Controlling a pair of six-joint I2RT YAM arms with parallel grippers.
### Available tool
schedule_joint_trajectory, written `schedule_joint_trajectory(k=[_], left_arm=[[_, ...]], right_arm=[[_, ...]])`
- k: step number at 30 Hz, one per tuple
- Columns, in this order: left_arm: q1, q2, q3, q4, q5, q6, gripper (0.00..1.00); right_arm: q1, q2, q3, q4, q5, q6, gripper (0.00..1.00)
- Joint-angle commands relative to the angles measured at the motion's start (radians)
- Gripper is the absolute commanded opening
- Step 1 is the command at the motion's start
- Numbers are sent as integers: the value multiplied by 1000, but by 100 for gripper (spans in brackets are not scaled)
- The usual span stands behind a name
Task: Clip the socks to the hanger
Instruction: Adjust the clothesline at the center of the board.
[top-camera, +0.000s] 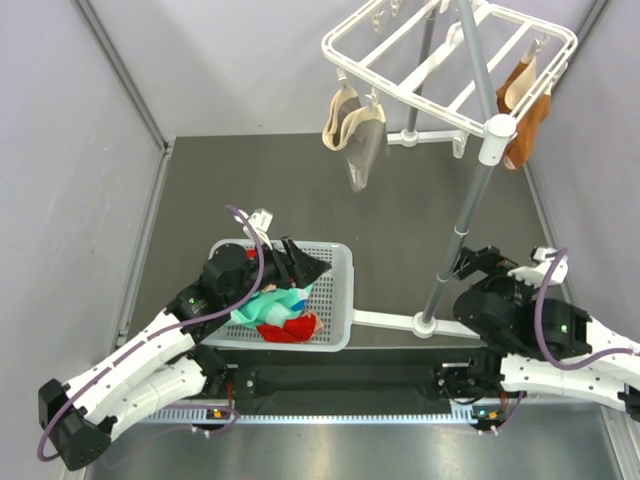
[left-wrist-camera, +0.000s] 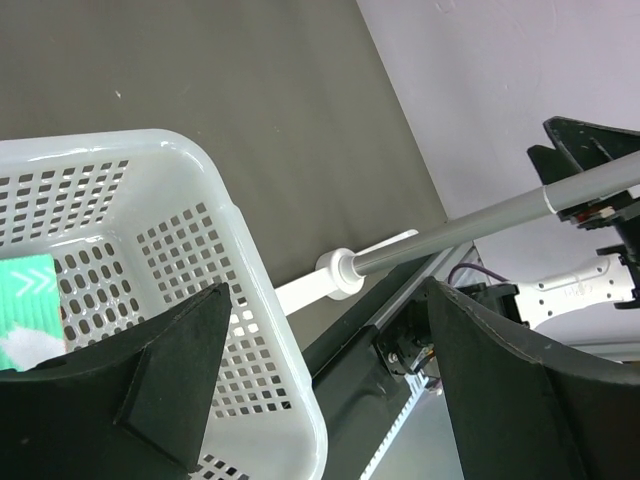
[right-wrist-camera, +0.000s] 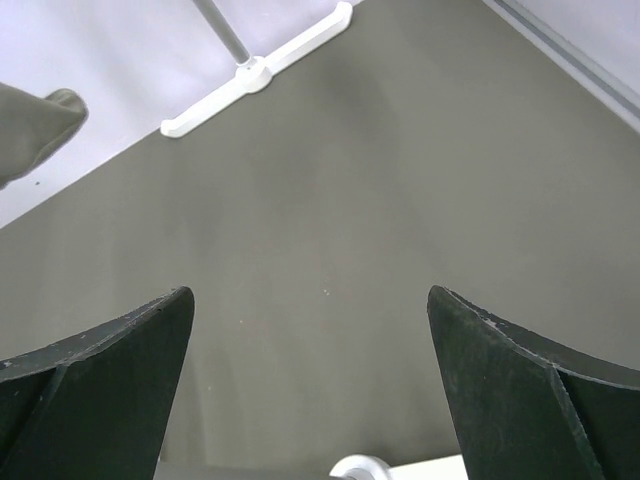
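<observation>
The dark grey matte worktop (top-camera: 300, 190) carries everything. Over its far right side stands the hanger (top-camera: 450, 60), a white plastic rectangular frame with crossbars and small dangling clips, raised on two tall grey metal poles, each with a straight white foot (top-camera: 385, 320). On the near left sits a white perforated plastic basket (top-camera: 345, 300), its long side just beside one of the feet. A pair of soft grey-and-beige socks (top-camera: 352, 125) hangs from the frame's left edge and a pair of orange-brown socks (top-camera: 525, 110) from its right. The small mint-green socks (top-camera: 265, 308) with white patches and the red socks (top-camera: 290, 328) lie bunched together inside the basket, not clipped. The left end effector (top-camera: 305, 262) hovers over the basket just above that bundle, fingers spread wide with nothing between them; its wrist view shows a corner of mint fabric below. The right end effector (top-camera: 482, 258) sits raised near one pole over bare worktop, fingers equally wide apart and empty. I judge the task partly done: both pairs must be lifted out and clipped to free clips.
</observation>
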Motion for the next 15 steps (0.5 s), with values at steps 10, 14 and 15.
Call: schedule_joint_trajectory(k=[10, 14, 15], left_arm=[[-3, -34, -10, -2, 55, -1, 84], [-3, -28, -12, 7, 78, -5, 84], [-3, -28, -9, 7, 81, -7, 84]], right_arm=[[-195, -21, -115, 72, 95, 191, 100], [-484, -7, -179, 517, -29, -284, 100], [-562, -33, -249, 787, -101, -551, 100]])
